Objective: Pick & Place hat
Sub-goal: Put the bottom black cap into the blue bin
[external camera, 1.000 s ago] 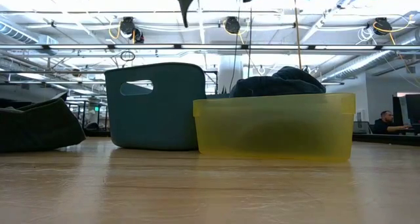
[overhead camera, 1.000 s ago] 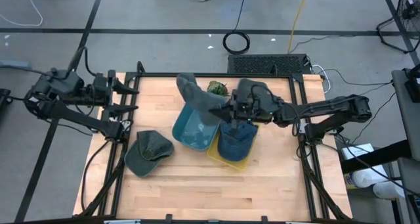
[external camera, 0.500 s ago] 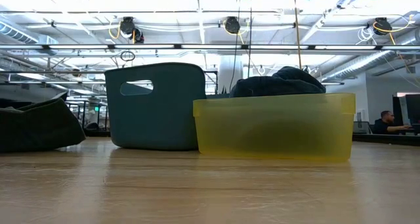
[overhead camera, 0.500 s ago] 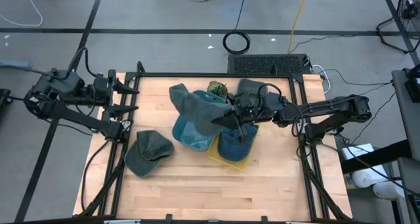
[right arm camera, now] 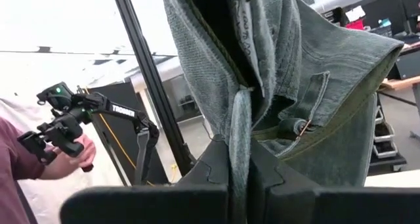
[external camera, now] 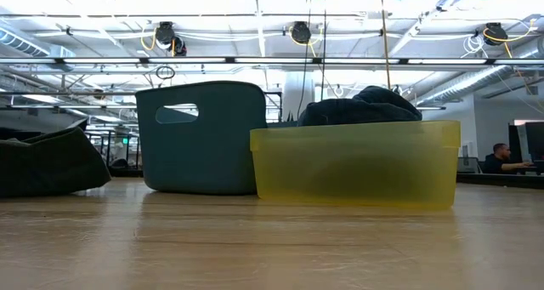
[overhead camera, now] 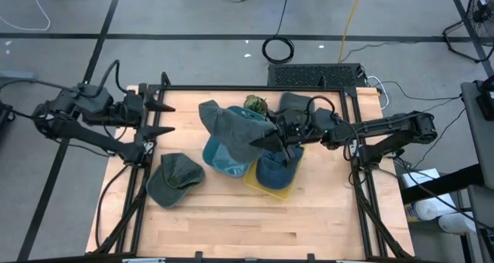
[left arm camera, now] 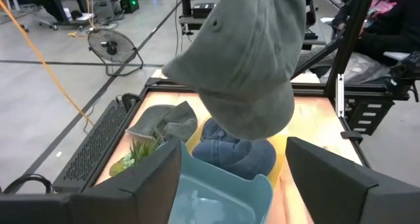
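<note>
While the grey-green hat (overhead camera: pixel 231 128) hides the teal bin (overhead camera: pixel 220 163), the right end effector (overhead camera: pixel 272 136) grips it.

Grey-green hat (overhead camera: pixel 231 128); teal bin (external camera: pixel 202 137); yellow bin (external camera: pixel 355 164).

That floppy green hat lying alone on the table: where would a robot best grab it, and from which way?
Probably from straight above, pinching a raised fold of the green hat crown. It lies slumped and creased on the table, so the soft folds give the fingers something to close on. The left gripper, open, is nearest.
</note>
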